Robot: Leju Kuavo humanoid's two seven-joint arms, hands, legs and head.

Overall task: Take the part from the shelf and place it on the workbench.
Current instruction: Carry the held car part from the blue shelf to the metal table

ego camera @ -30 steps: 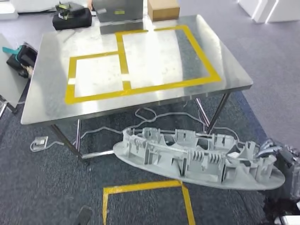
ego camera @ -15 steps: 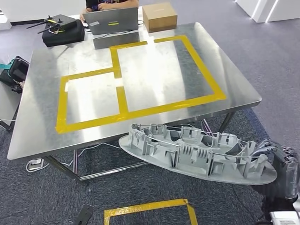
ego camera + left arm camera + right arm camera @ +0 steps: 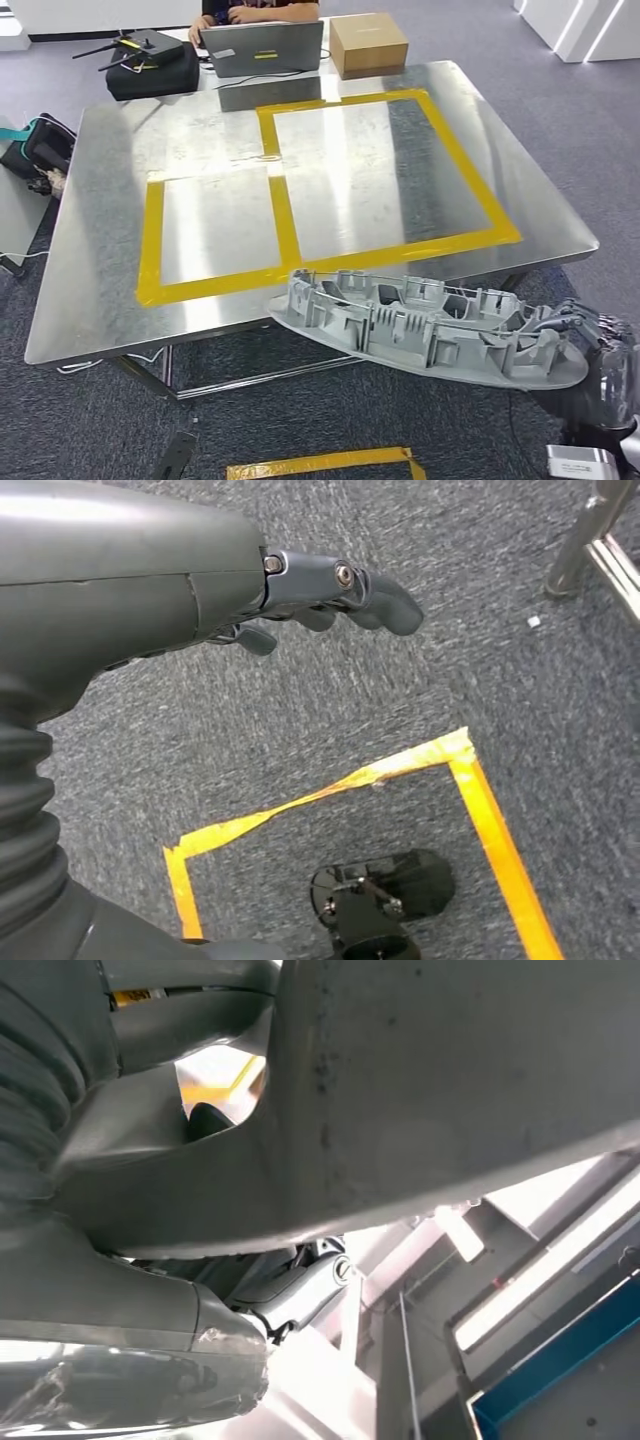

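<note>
A long grey ribbed plastic part (image 3: pixel 423 328) hangs level in front of the workbench's near edge, its left tip just over the edge. My right hand (image 3: pixel 585 340) grips its right end at the lower right of the head view. From the right wrist, the part's smooth grey underside (image 3: pixel 453 1080) lies against my right hand (image 3: pixel 128 1210). The steel workbench (image 3: pixel 98 250) carries two yellow-taped rectangles (image 3: pixel 281 215). My left hand (image 3: pixel 332 595) hangs over the carpet, holding nothing, fingers slightly curled and apart.
At the bench's far edge sit a laptop (image 3: pixel 264 48), a cardboard box (image 3: pixel 368 43) and a black bag (image 3: pixel 151 68), with a person behind the laptop. Another bag (image 3: pixel 41 150) lies left of the bench. Yellow tape (image 3: pixel 324 463) marks the carpet.
The camera has moved closer to the workbench, which now sits lower and larger in view. The part, still held in my right hand, has come up to the bench's front edge.
</note>
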